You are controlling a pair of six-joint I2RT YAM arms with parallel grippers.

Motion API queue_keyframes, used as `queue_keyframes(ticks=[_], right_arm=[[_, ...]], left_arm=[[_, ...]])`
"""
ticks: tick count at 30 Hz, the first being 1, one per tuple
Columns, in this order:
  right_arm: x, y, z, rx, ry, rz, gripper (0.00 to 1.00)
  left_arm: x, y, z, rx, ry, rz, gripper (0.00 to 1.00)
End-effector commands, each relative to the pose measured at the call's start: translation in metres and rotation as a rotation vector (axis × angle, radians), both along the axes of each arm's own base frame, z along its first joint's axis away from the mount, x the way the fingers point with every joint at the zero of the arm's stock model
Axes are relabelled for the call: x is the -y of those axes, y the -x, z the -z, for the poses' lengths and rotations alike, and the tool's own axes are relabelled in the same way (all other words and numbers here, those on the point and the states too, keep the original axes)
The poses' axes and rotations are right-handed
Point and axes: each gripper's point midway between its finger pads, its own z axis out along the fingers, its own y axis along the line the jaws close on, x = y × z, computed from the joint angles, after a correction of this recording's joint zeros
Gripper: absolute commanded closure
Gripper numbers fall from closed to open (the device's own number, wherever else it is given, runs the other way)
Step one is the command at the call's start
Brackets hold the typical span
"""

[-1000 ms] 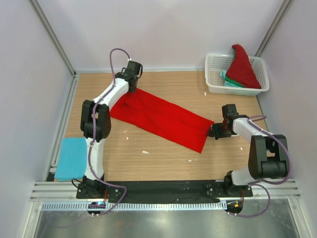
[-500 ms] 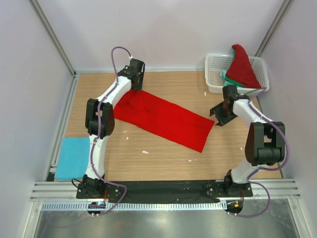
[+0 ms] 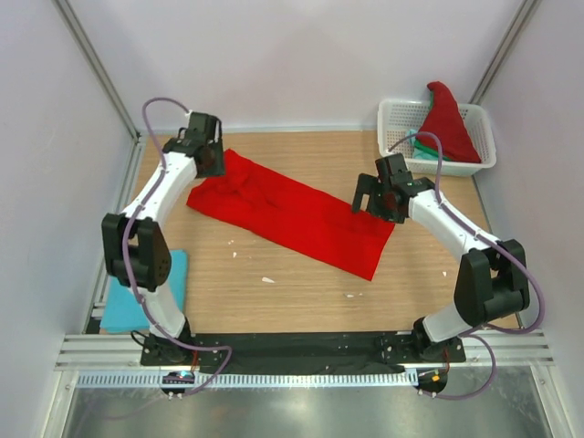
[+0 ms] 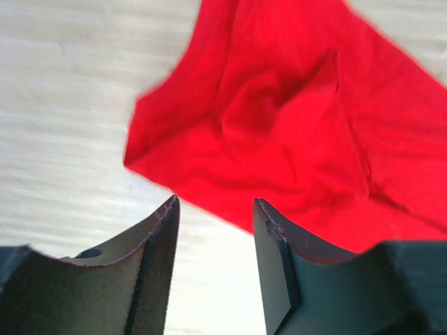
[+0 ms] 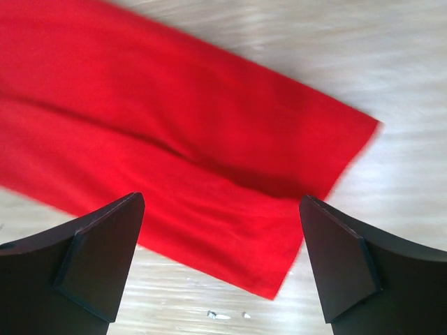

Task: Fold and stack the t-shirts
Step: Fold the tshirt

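The red t-shirt lies as a long folded band, running diagonally from upper left to lower right across the middle of the wooden surface. The left fingers stand partly spread and hold nothing, above its rumpled upper-left end. The right fingers are spread wide, also empty, above its flat lower-right end. A light blue t-shirt lies folded at lower left.

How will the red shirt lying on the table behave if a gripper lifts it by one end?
Probably floppy: the red shirt lies flat on the table with soft wrinkles at its far end, so it should drape and hang. It looks thin, so it is likely light for its size. Pushed, it would more likely bunch up than slide whole.
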Motion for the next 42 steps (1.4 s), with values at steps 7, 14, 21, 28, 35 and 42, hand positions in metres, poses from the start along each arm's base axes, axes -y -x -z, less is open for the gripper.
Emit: queue_keyframes(ticks=[7,14,21,28,35,42], right_arm=[[-0.084,-0.032,-0.055,0.28,-0.32,-0.395,0.18],[-0.096,-0.021,-0.058,0.271,-0.307,-0.448,0.18],[-0.089,-0.009,-0.05,0.252,-0.289,-0.435,0.17],[-0.087,-0.015,-0.047,0.254,-0.272,-0.431,0.17],[-0.089,-0.016,-0.037,0.224,-0.272,-0.431,0.18],[-0.088,-0.019,-0.026,0.202,-0.26,-0.435,0.18]], left_arm=[[-0.005,0.009,0.016,-0.007,0.715,-0.159,0.63],[0.001,-0.015,0.056,-0.025,0.977,-0.22,0.5],[0.0,-0.039,0.069,0.007,1.01,-0.239,0.5],[0.0,-0.043,0.086,-0.036,1.021,-0.281,0.52],[0.003,-0.061,0.083,-0.024,1.037,-0.253,0.7],[0.016,-0.081,0.054,0.045,1.019,-0.163,1.0]])
